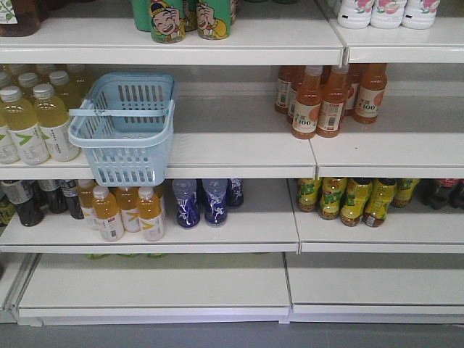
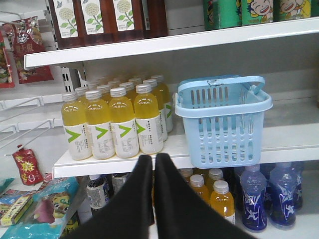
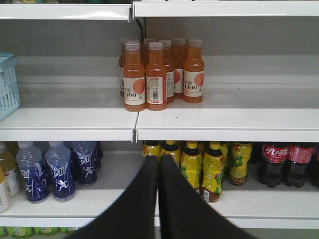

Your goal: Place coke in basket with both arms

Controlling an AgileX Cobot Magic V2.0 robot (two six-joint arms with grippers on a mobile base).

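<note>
Crowding the basket are yellow bottles; left claw, right claw each pinched together.

Even, soft, slightly grainy light

the white middle shelf carries the basket at its front edge, yellow bottles and orange bottles.

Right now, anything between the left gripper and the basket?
Nothing visible. The basket sits on the middle shelf, up and to the right of the left gripper, whose jaws are shut. Only open air shows between them. The yellow bottles stand beside the basket, off that path. Coke bottles show on the lower shelf, off to the right.
</note>
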